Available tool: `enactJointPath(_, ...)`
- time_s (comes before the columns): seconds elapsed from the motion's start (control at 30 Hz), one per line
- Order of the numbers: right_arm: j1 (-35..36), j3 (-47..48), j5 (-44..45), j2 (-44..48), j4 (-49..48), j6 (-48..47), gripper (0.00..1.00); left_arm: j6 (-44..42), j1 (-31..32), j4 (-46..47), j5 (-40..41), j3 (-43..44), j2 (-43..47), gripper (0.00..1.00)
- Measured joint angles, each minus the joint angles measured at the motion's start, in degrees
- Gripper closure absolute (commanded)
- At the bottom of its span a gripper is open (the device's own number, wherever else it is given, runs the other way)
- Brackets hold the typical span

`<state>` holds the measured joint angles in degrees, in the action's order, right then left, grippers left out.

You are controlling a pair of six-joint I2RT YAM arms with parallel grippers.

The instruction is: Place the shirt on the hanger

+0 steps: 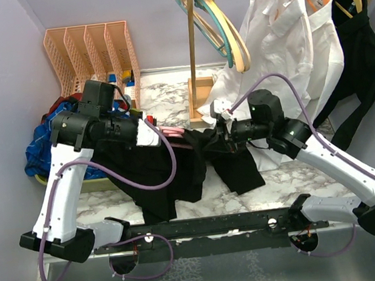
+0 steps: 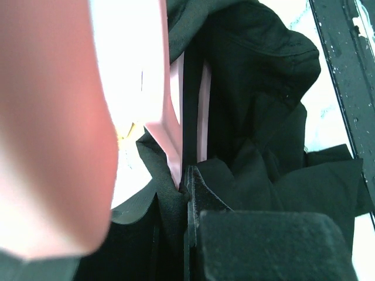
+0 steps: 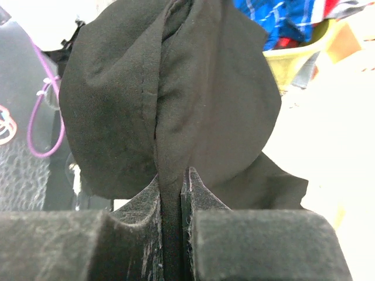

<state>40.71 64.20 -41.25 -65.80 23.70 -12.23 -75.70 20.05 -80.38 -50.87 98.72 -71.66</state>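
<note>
The black shirt (image 1: pixel 171 176) hangs in a crumpled span between my two grippers, above the marble table (image 1: pixel 163 96). The pink hanger (image 1: pixel 170 129) pokes out of the cloth right at my left gripper (image 1: pixel 156 132). In the left wrist view the hanger's thin pink bars (image 2: pixel 174 126) run into my shut left gripper (image 2: pixel 183 182), pinched together with a fold of the shirt (image 2: pixel 258 99). My right gripper (image 1: pixel 215 137) is shut on a bunched fold of the shirt (image 3: pixel 176 88), with the cloth caught in the right gripper (image 3: pixel 173 181). The hanger's hook is hidden.
A wooden rack post (image 1: pixel 194 59) stands behind, with cream and teal hangers (image 1: pixel 219 23). A white dress shirt (image 1: pixel 284 43) and a dark garment (image 1: pixel 360 55) hang at the right. A peach organiser (image 1: pixel 91 53) and a blue plaid garment (image 1: pixel 44 145) sit at the left.
</note>
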Motion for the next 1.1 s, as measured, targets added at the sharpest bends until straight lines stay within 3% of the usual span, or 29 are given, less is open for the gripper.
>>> enactJointPath(0.1, 0.3, -2.1, 4.2, 2.6, -3.0, 3.5, 0.99, 1.2, 0.1, 1.9, -0.4, 0.1, -0.4, 0.96)
enactJointPath(0.2, 0.8, -3.1, 8.5, 6.0, -3.6, 8.1, 0.99, 3.2, 0.5, 5.0, -1.1, 0.1, -0.6, 0.58)
enactJointPath(0.27, 0.8, -3.1, 10.9, 8.3, -3.0, 11.1, 0.99, 7.0, 0.6, 8.9, -1.3, 0.0, -0.6, 0.43)
enactJointPath(0.33, 0.5, -3.0, 13.5, 10.4, -1.7, 14.5, 0.99, 11.7, 0.6, 12.2, -0.9, -0.1, -0.4, 0.16)
enactJointPath(0.37, 0.4, -3.0, 14.2, 11.2, -1.3, 15.8, 0.99, 13.8, 0.6, 13.9, -0.4, -0.3, -0.3, 0.05)
enactJointPath(0.4, 0.4, -3.0, 15.5, 12.4, -0.4, 17.9, 0.99, 16.1, 0.6, 15.8, 0.2, -0.6, -0.3, 0.01)
enactJointPath(0.73, 0.2, -6.0, 22.4, 21.2, 8.0, 28.0, 0.99, 36.8, 0.5, 31.5, 11.5, -7.3, -0.1, 0.01)
enactJointPath(0.93, 0.0, 4.8, 28.8, 18.8, 20.9, 31.1, 0.99, 47.3, -0.8, 39.8, 25.5, -7.5, -0.2, 0.01)
enactJointPath(1.1, 0.0, 10.7, 31.1, 19.2, 27.0, 32.2, 0.99, 50.4, -1.7, 43.8, 32.4, -8.9, 0.3, 0.01)
